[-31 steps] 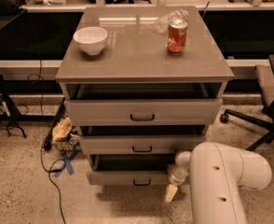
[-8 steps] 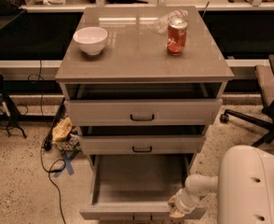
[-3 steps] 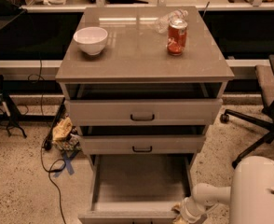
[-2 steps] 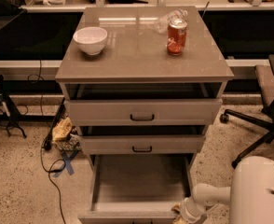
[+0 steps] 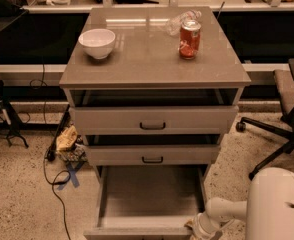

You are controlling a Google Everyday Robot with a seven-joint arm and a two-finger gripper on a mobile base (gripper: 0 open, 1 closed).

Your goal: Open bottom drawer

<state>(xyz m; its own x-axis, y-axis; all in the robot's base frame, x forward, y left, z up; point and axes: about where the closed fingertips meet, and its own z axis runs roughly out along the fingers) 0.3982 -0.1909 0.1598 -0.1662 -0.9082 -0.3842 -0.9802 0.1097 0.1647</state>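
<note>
The bottom drawer (image 5: 152, 194) of the grey-beige cabinet stands pulled far out, and its plain grey tray holds nothing. Its front panel (image 5: 137, 232) runs along the lower edge of the camera view, so the handle is out of sight. My gripper (image 5: 199, 228) sits at the right end of that front panel, at the bottom of the frame. It comes off my white arm (image 5: 277, 209) at the lower right. The middle drawer (image 5: 152, 155) and the top drawer (image 5: 153, 120) each stick out only slightly, black bar handles showing.
A white bowl (image 5: 97, 43), a red can (image 5: 189, 39) and a clear plastic bottle (image 5: 179, 20) stand on the cabinet top. An office chair (image 5: 282, 114) is at the right. Cables and crumpled rubbish (image 5: 67, 141) lie on the floor at the left.
Ten seconds ago the bottom drawer stuck out only a little. It has since slid far out, and my gripper has moved toward the camera with it. In the last second only my gripper moved slightly.
</note>
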